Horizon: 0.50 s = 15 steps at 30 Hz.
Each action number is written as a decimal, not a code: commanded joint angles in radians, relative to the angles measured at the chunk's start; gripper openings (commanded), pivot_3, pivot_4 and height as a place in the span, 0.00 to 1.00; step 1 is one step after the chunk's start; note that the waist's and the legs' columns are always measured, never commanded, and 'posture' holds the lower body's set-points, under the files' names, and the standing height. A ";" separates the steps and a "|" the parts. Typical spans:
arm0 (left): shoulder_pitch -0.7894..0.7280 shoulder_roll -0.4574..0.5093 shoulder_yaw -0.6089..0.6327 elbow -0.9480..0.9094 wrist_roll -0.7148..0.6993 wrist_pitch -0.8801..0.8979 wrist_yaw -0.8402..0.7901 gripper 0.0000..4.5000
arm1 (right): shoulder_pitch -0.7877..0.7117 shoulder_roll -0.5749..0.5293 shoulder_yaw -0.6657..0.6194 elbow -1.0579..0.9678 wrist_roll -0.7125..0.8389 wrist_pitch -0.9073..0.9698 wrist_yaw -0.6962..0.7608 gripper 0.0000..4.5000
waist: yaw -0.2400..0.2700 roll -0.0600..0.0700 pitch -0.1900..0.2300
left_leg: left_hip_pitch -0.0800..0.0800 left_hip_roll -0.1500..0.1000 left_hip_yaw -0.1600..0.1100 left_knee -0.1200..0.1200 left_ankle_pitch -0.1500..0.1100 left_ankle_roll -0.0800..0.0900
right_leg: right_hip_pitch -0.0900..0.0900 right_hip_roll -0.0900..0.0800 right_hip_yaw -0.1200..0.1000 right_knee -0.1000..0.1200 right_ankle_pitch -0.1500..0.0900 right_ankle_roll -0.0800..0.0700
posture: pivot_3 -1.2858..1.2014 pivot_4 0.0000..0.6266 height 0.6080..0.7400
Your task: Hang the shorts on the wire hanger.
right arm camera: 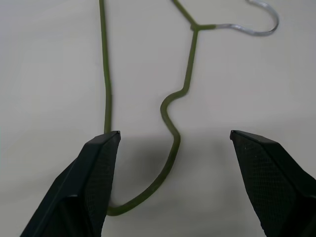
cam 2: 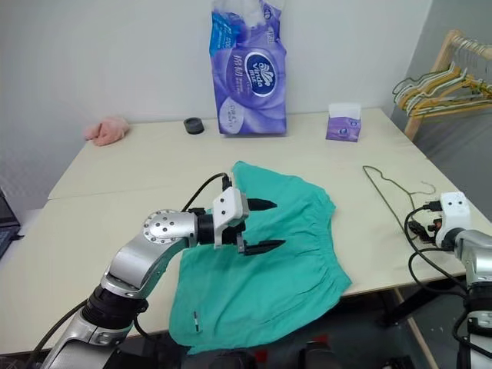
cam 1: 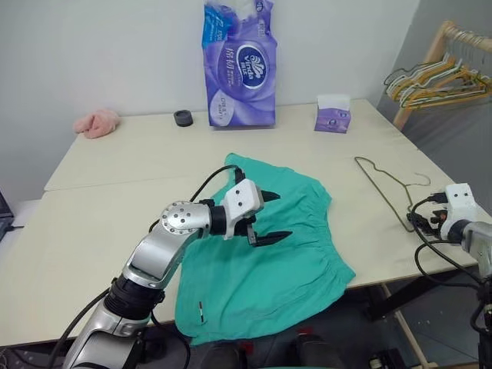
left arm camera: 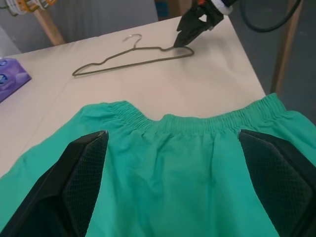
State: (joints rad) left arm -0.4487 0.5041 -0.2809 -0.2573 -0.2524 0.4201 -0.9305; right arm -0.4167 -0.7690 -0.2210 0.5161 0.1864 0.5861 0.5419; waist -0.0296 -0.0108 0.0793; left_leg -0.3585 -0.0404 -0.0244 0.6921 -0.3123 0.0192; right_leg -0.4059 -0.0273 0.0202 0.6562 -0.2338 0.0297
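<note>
1. Right under the left gripper (cam 1: 265, 217) lie the shorts (cam 1: 269, 261), spread flat on the table (cam 1: 115, 200), waistband (left arm camera: 187, 121) just ahead of the spread, empty fingers.
2. They look like soft, floppy cloth that'll sag and bunch, so the gathered waistband is probably the best place to pinch.
3. Between the part-open jaws of the right gripper (right arm camera: 173, 163) sits the near end of the wire hanger (right arm camera: 170, 133), flat on the table, hook away from the fingers.
4. It looks thin, light and stiff, likely to skate on the tabletop; that bent corner seems the easiest grab.
5. Left arm reaches across over the shorts, gripper pointing sideways; right one angles down at the table edge.
</note>
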 commanded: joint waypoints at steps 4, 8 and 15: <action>-0.038 -0.013 -0.005 -0.025 -0.005 -0.013 -0.016 0.99 | -0.102 -0.007 0.043 0.131 -0.026 -0.019 0.050 0.84 | -0.003 0.000 0.000 | 0.000 0.000 0.000 0.000 0.000 0.000 | 0.000 0.002 0.000 0.000 0.000 0.000 | 0.50 0.11 1.00; -0.036 -0.016 -0.009 -0.024 0.000 -0.016 -0.022 1.00 | -0.153 -0.001 0.066 0.245 -0.040 -0.018 0.070 0.80 | -0.003 0.000 0.000 | 0.000 0.000 0.000 0.000 0.000 0.000 | 0.000 0.002 0.001 -0.001 0.000 0.000 | 0.50 0.11 1.00; -0.036 -0.017 -0.013 -0.019 0.003 -0.022 -0.021 1.00 | -0.183 0.000 0.142 0.368 -0.119 -0.055 0.080 0.32 | -0.003 0.000 0.000 | 0.001 0.001 0.000 0.000 0.000 0.000 | 0.003 0.002 0.000 -0.003 0.001 0.001 | 0.50 0.11 1.00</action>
State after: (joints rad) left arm -0.4699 0.4925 -0.3012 -0.2594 -0.2504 0.4123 -0.9523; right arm -0.6105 -0.7658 -0.1030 0.8330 0.1017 0.5245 0.6315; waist -0.0327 -0.0111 0.0794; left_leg -0.3571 -0.0393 -0.0249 0.6921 -0.3126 0.0198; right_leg -0.4025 -0.0254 0.0206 0.6513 -0.2325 0.0317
